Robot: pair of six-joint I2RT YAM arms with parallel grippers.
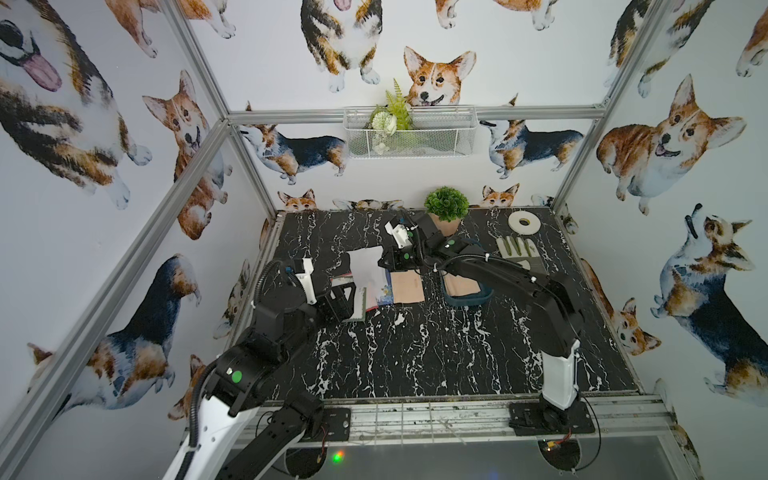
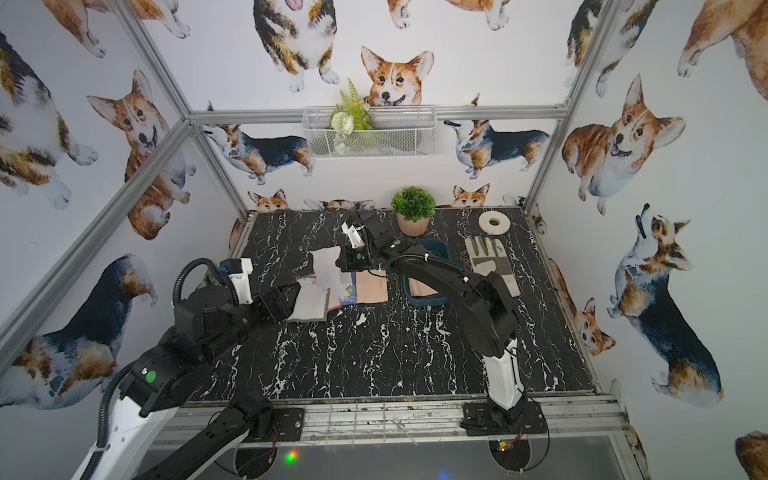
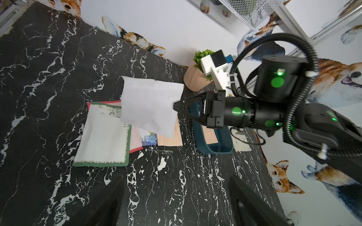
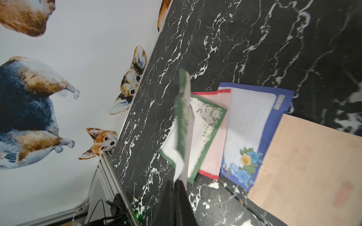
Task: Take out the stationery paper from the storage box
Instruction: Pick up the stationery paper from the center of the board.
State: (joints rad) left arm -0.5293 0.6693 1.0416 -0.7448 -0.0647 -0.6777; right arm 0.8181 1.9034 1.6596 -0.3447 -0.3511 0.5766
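My right gripper is shut on the edge of one stationery paper sheet, white-backed with a green border. It holds the sheet in the air over several sheets fanned on the table: green-bordered, red-edged pink, blue floral and peach. The teal storage box sits right of them, partly under the right arm, with a peach sheet inside. My left gripper is open and empty by the pile's left end.
A potted plant stands at the back of the black marble table. A white tape roll and a work glove lie at the back right. A white wire basket hangs on the rear wall.
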